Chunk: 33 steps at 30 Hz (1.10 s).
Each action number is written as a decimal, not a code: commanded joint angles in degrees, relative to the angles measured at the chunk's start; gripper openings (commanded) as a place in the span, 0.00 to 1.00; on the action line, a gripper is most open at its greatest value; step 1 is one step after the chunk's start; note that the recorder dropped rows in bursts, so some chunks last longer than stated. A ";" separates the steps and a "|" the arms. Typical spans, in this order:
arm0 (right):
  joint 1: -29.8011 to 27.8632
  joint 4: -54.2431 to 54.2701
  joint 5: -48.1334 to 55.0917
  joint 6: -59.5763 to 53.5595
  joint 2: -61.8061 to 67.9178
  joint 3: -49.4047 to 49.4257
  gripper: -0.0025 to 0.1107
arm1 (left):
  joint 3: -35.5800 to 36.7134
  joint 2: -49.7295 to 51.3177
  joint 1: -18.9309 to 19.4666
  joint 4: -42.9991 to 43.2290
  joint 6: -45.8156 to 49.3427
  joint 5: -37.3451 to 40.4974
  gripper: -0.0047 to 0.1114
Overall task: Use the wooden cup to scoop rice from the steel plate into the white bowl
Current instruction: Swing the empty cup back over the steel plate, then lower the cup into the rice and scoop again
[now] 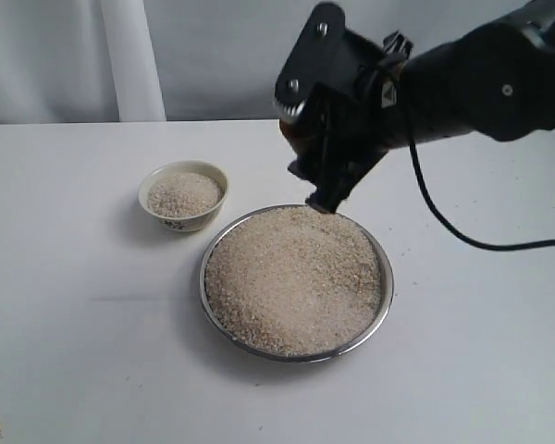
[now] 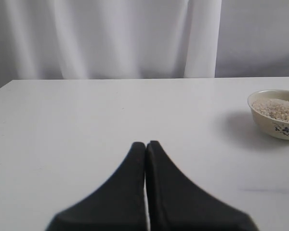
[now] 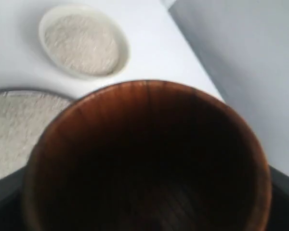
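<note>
The steel plate [image 1: 374, 314] lies mid-table, heaped with rice [image 1: 296, 277]. To its far left stands the white bowl [image 1: 181, 223], with rice in it [image 1: 184, 192] and blue marks on its side [image 2: 284, 130]. My right gripper [image 1: 322, 199] hovers over the plate's far rim, fingertips well above the rice, shut on the wooden cup [image 3: 149, 110]. The cup's mouth fills the right wrist view; its inside is dark and shows no grains. The black gripper body mostly hides the cup in the exterior view. My left gripper [image 2: 146, 144] is shut on nothing above bare table, left of the bowl.
The white table [image 1: 74, 351] runs to a pale curtain and wall at the back. A black cable [image 1: 462, 236] hangs from the right arm and trails across the table right of the plate.
</note>
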 commanded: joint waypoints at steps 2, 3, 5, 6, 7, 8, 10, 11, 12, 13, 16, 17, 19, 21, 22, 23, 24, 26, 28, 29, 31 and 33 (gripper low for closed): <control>-0.23 -4.65 4.56 -2.25 2.07 1.28 0.02 | 0.09 -0.14 -0.15 0.02 -0.22 -0.33 0.04; -0.23 -5.80 5.86 -2.25 2.76 1.28 0.02 | 0.09 -0.14 -0.15 0.02 -0.22 -0.33 0.04; -0.23 -9.06 8.04 -1.22 4.46 1.17 0.02 | 0.09 -0.14 -0.15 0.02 -0.22 -0.33 0.04; -0.23 -10.88 8.52 0.00 5.22 1.17 0.02 | 0.09 -0.14 -0.15 0.02 -0.22 -0.33 0.04; -0.23 -13.57 9.07 1.80 6.13 1.17 0.02 | 0.09 -0.14 -0.15 0.02 -0.22 -0.33 0.04; -0.23 -16.64 9.76 3.89 6.97 1.17 0.02 | 0.09 -0.14 -0.15 0.02 -0.22 -0.33 0.04; 0.29 -22.54 11.59 6.99 8.47 0.90 0.02 | 0.09 -0.14 -0.15 0.02 -0.22 -0.33 0.04; 0.55 -25.23 13.08 8.58 9.33 0.44 0.02 | 0.09 -0.14 -0.15 0.02 -0.22 -0.33 0.04; 0.77 -27.03 14.49 10.03 9.98 -0.12 0.02 | 0.09 -0.14 -0.15 0.02 -0.22 -0.33 0.04; 0.95 -28.93 15.94 11.58 10.82 -0.97 0.02 | 0.09 -0.14 -0.15 0.02 -0.22 -0.33 0.04; 2.26 -32.90 19.70 13.25 12.74 -3.59 0.02 | 0.09 -0.14 -0.15 0.02 -0.22 -0.33 0.04; 2.96 -34.05 20.72 13.25 13.21 -4.39 0.02 | 0.09 -0.14 -0.15 0.02 -0.22 -0.33 0.04; 4.32 -37.01 22.89 13.25 14.37 -5.67 0.02 | 0.09 -0.14 -0.15 0.02 -0.22 -0.33 0.04; 5.81 -40.93 25.16 14.12 15.70 -6.47 0.02 | 0.09 -0.14 -0.15 0.02 -0.22 -0.33 0.04; 6.29 -42.79 26.06 14.74 16.34 -6.85 0.02 | 0.09 -0.14 -0.15 0.02 -0.22 -0.33 0.04; 6.85 -44.03 27.23 14.87 17.15 -7.42 0.02 | 0.09 -0.14 -0.15 0.02 -0.22 -0.33 0.04; 7.27 -44.89 28.46 14.97 17.99 -7.83 0.02 | 0.09 -0.14 -0.15 0.02 -0.22 -0.33 0.04; 7.70 -45.66 30.14 14.97 19.87 -8.47 0.02 | 0.09 -0.14 -0.15 0.02 -0.22 -0.33 0.04; 7.89 -46.08 30.53 14.97 21.40 -9.06 0.02 | 0.09 -0.14 -0.15 0.02 -0.22 -0.33 0.04; 7.97 -46.06 30.21 15.43 22.15 -9.10 0.02 | 0.09 -0.14 -0.15 0.02 -0.22 -0.33 0.04; 8.26 -46.98 29.69 16.01 23.32 -9.10 0.02 | 0.09 -0.14 -0.15 0.02 -0.22 -0.33 0.04; 8.39 -48.56 29.45 16.94 24.57 -9.10 0.02 | 0.09 -0.14 -0.15 0.02 -0.22 -0.33 0.04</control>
